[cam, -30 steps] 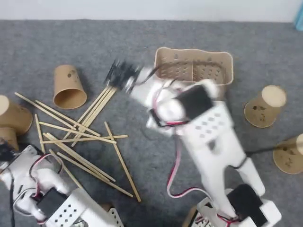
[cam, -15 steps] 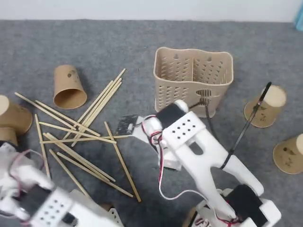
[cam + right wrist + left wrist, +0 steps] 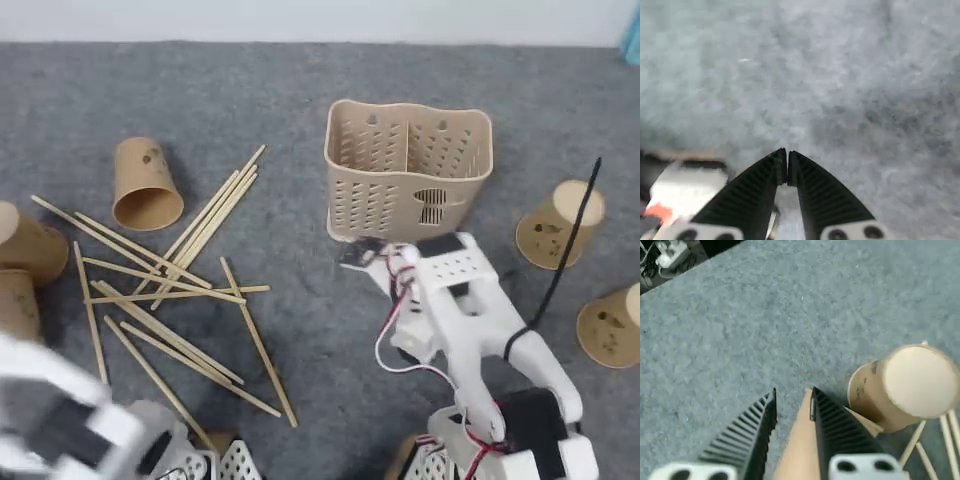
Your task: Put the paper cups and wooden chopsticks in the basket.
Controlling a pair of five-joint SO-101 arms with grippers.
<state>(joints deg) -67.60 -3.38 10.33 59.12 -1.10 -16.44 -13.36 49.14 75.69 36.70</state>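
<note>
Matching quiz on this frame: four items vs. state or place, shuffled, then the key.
1 basket
2 right gripper
3 left gripper
4 chopsticks

a shut, over bare carpet
b scattered flat, off to one side of the basket
c upright, two compartments
d open, paper cup close by

Pairs: 1-c, 2-a, 3-d, 4-b

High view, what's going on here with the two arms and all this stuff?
The basket looks empty so far. The left end effector is open over a paper cup lying on the mat. The right end effector is shut, low beside the basket. Wooden chopsticks and other cups lie scattered around.
</note>
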